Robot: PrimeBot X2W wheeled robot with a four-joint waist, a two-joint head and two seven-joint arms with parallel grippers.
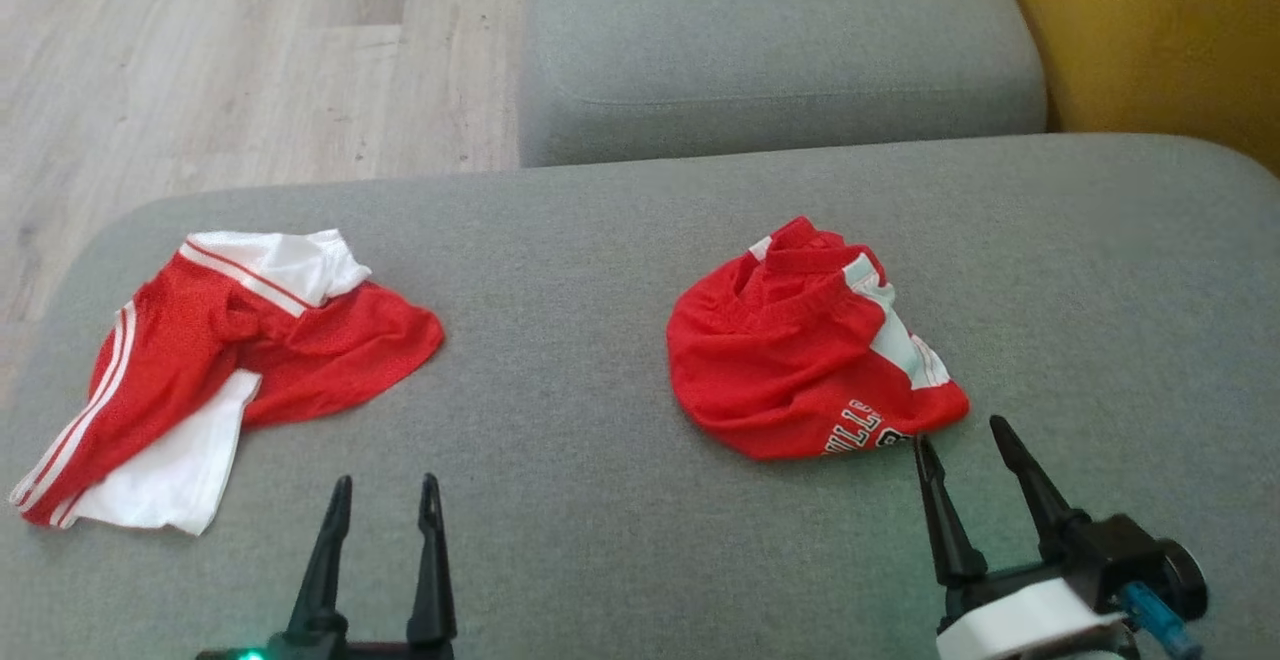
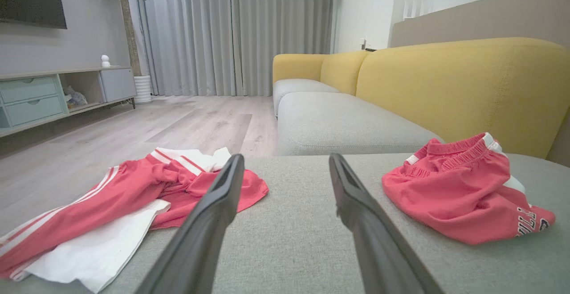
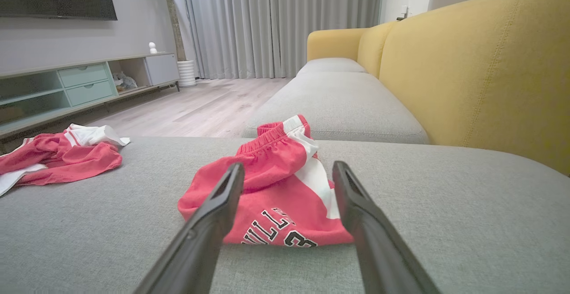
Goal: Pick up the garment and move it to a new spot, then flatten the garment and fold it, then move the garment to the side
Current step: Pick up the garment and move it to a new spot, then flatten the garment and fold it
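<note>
Two crumpled red-and-white garments lie on the grey cushion [image 1: 620, 520]. The one with black lettering [image 1: 800, 350] [image 3: 276, 191] [image 2: 463, 196] sits bunched at the right. My right gripper [image 1: 958, 432] [image 3: 288, 169] is open, its fingertips just short of that garment's near edge, nothing between them. The other garment, with white stripes [image 1: 220, 360] [image 2: 116, 205] [image 3: 58, 156], sprawls at the left edge. My left gripper [image 1: 386, 485] [image 2: 287, 160] is open low over bare cushion, between the two garments and holding nothing.
A second grey seat cushion [image 1: 780, 40] lies beyond, with the yellow sofa back [image 1: 1160, 30] on the right. Wood floor [image 1: 220, 50] drops away past the cushion's left and far edges. A TV cabinet [image 2: 53, 93] and curtains stand across the room.
</note>
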